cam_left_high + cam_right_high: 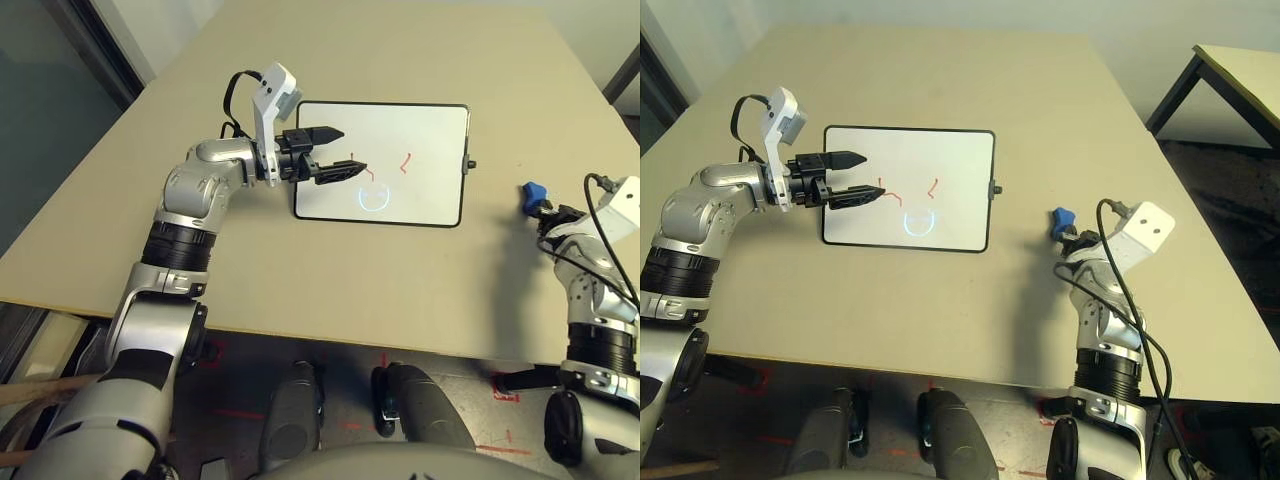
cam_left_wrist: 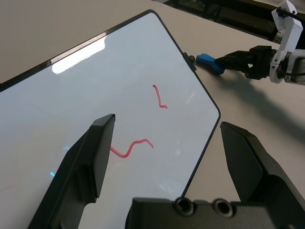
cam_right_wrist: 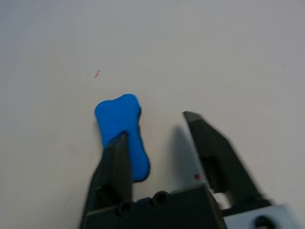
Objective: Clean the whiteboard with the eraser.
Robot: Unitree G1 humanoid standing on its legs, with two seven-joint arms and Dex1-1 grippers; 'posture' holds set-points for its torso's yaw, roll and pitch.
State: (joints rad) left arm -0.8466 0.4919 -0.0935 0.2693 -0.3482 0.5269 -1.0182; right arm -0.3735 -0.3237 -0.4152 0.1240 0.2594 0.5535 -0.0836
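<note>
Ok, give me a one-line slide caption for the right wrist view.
Open right tool over the beige table, small bright blue eraser block lying beside one black finger.

This looks like a robot lab or test room — a plain beige desk (image 1: 420,300) stands on a dark floor (image 1: 1220,180) marked with red tape (image 1: 505,388) near the robot's base, the sort of marks used to fix a setup in place. A second desk (image 1: 1240,65) with a black leg stands off to the right, and pale bare walls (image 1: 700,30) close the far side — nothing homely about it. Loose black cables (image 1: 1140,330) run along the silver arms, and the desk carries little more than a whiteboard (image 1: 420,130).
</note>
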